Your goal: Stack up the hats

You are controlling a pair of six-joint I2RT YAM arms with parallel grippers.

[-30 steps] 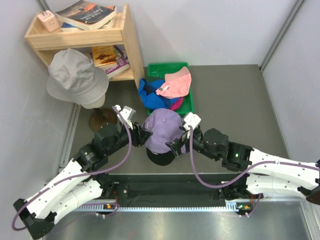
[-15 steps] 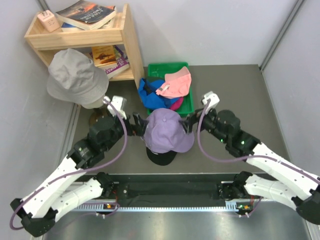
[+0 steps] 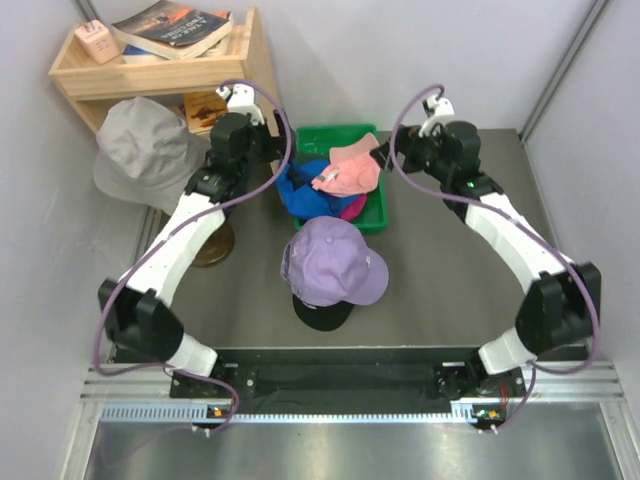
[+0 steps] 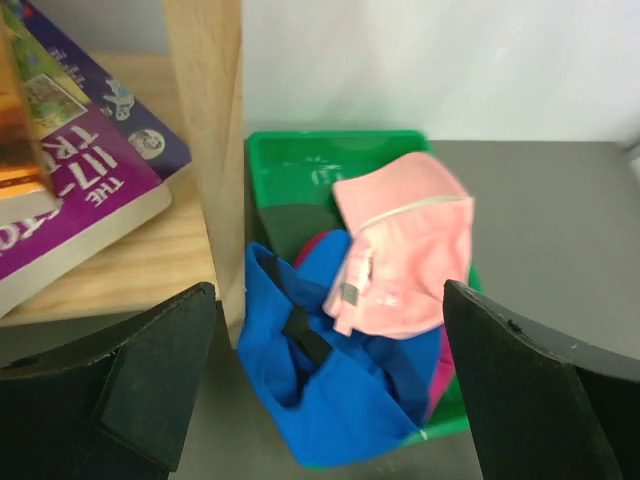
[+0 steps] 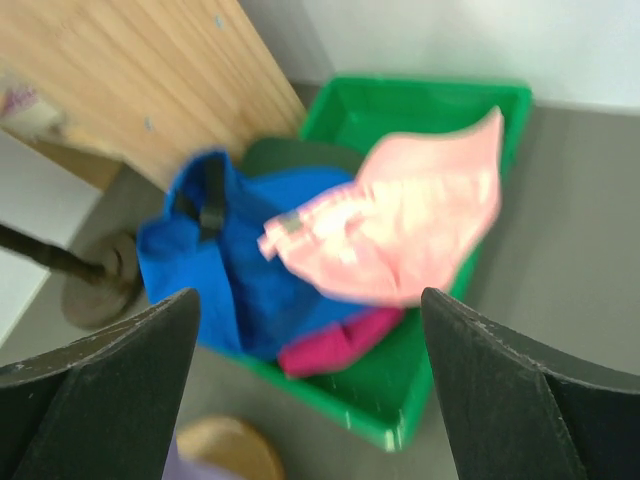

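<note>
A lavender cap (image 3: 330, 262) sits on a black cap (image 3: 320, 314) at the table's middle. A green tray (image 3: 340, 133) behind them holds a pink cap (image 3: 354, 170), a bright blue cap (image 3: 300, 192) and a magenta cap (image 3: 351, 208). A dark green patch (image 4: 290, 225) shows under them. My left gripper (image 3: 274, 155) is open and empty, left of the tray. In the left wrist view it (image 4: 330, 400) hovers over the blue cap (image 4: 330, 385), with the pink cap (image 4: 405, 250) beyond. My right gripper (image 3: 395, 155) is open and empty at the tray's right. In the right wrist view it (image 5: 310, 400) frames the pink cap (image 5: 410, 220), the blue cap (image 5: 230, 260) and the magenta cap (image 5: 335, 345).
A wooden shelf (image 3: 255, 75) with books stands left of the tray, close to my left gripper. A grey bucket hat (image 3: 150, 155) hangs on a stand with a round base (image 3: 205, 245). Walls close in the left, the back and the right.
Both grippers were at the sides of the lavender cap. They have drawn apart from it and swung back to the green tray, leaving it on the black cap.
</note>
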